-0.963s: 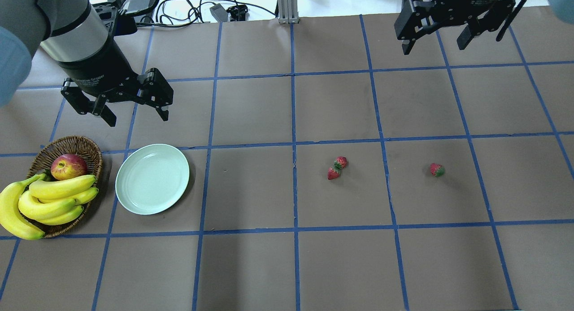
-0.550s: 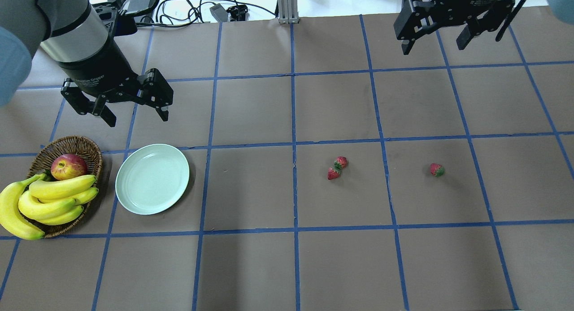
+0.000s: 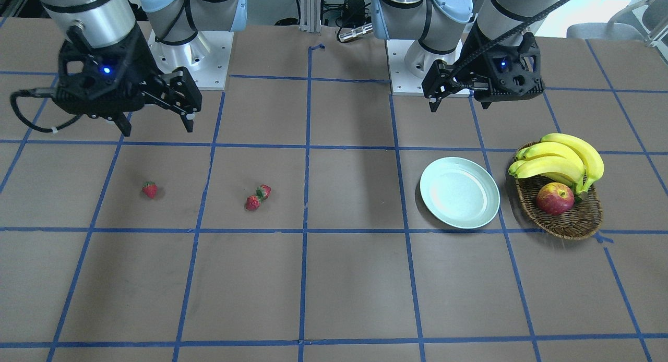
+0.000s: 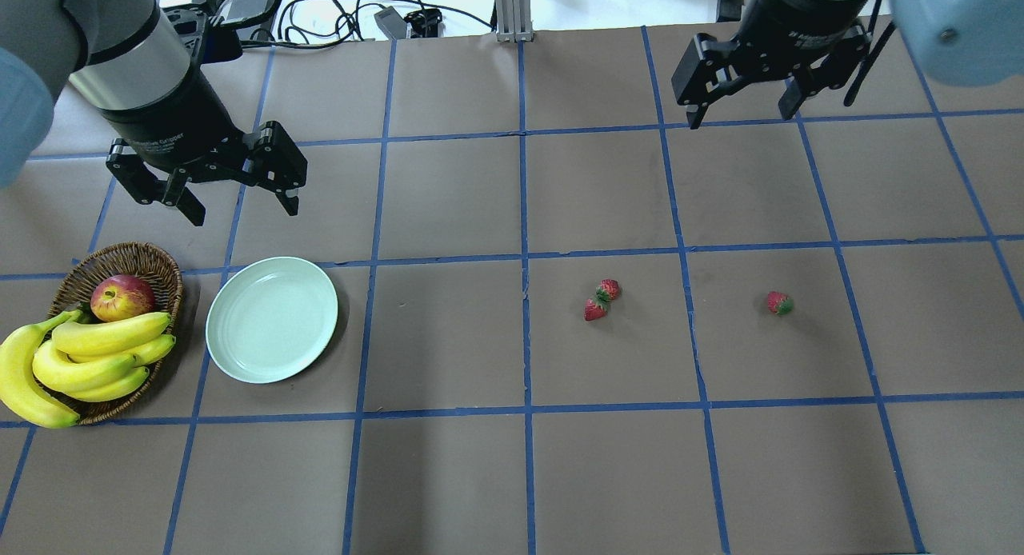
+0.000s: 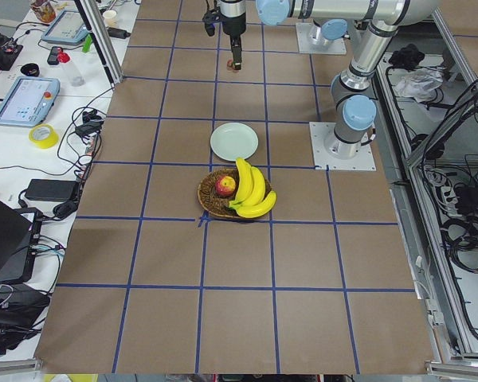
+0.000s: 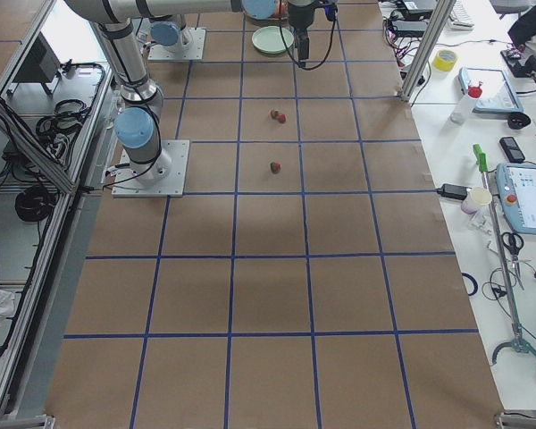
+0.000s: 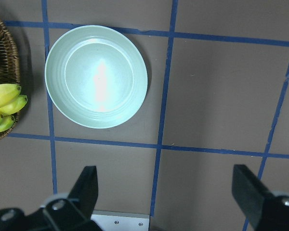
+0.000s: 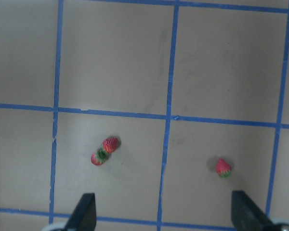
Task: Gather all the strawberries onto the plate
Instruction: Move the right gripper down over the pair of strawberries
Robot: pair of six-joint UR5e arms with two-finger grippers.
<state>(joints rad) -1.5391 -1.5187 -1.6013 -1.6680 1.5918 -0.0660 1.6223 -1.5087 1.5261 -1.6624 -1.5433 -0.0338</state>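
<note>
Three small red strawberries lie on the brown table. Two touch each other (image 4: pixel 608 289) (image 4: pixel 594 310), and one lies alone to their right (image 4: pixel 779 303). All three show in the right wrist view (image 8: pixel 111 144) (image 8: pixel 98 157) (image 8: pixel 223 167). The empty pale mint-green plate (image 4: pixel 272 319) sits at the left, beside the basket, and shows in the left wrist view (image 7: pixel 96 76). My left gripper (image 4: pixel 244 211) is open and empty, hovering just behind the plate. My right gripper (image 4: pixel 740 117) is open and empty, high above the table, well behind the strawberries.
A brown wicker basket (image 4: pixel 120 259) at the far left holds a red-yellow apple (image 4: pixel 122 297) and a bunch of bananas (image 4: pixel 96 355). Blue tape lines grid the table. Cables and boxes lie past the far edge (image 4: pixel 384 15).
My right gripper has moved left and a little toward the strawberries. My left gripper has barely moved. The strawberries and the plate lie where they were.
</note>
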